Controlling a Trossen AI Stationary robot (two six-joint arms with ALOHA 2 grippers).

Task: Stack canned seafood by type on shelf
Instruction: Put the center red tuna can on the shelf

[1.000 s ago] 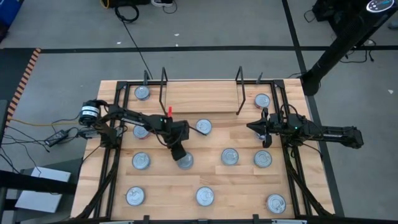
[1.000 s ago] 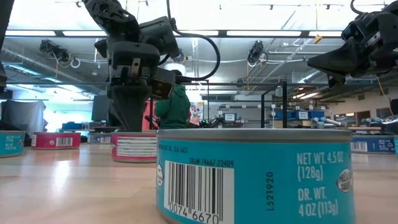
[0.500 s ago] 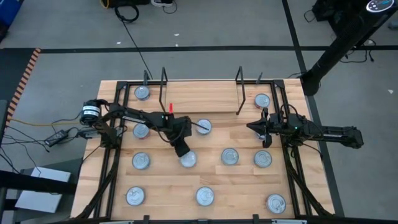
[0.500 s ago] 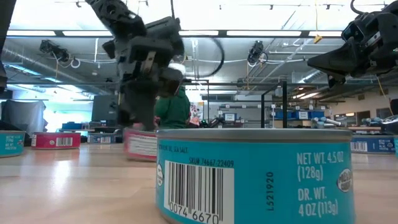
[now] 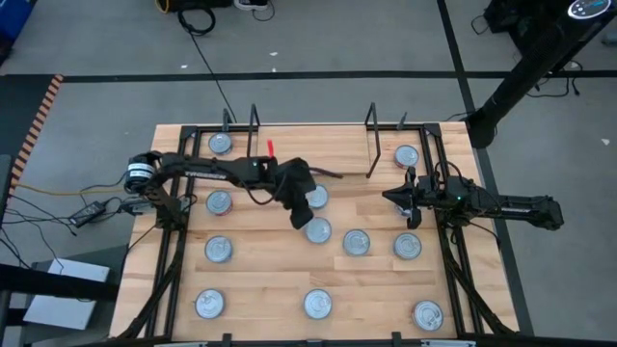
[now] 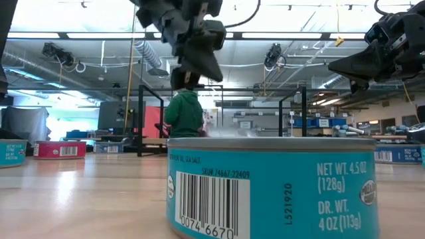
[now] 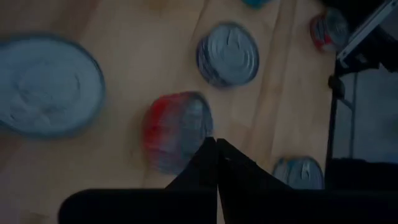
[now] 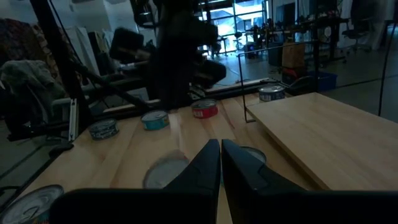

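- The left end effector (image 5: 310,214) hangs over mid-bench, in front of the shelf (image 5: 310,149), its fingers pressed together on nothing.
- In the left wrist view a red tin (image 7: 177,130) lies on the bench (image 5: 260,280) just ahead of the fingertips; it appears to be the tin (image 5: 317,231) directly below them in the high view, on the side away from the shelf.
- A round tin has no long axis, so any approach angle should serve.
- The left arm is much nearer than the right.
- The right end effector (image 5: 413,198) waits off the shelf's right end, fingers nearly together and empty.
- Other tins lie scattered in front of the shelf; none sits on it.
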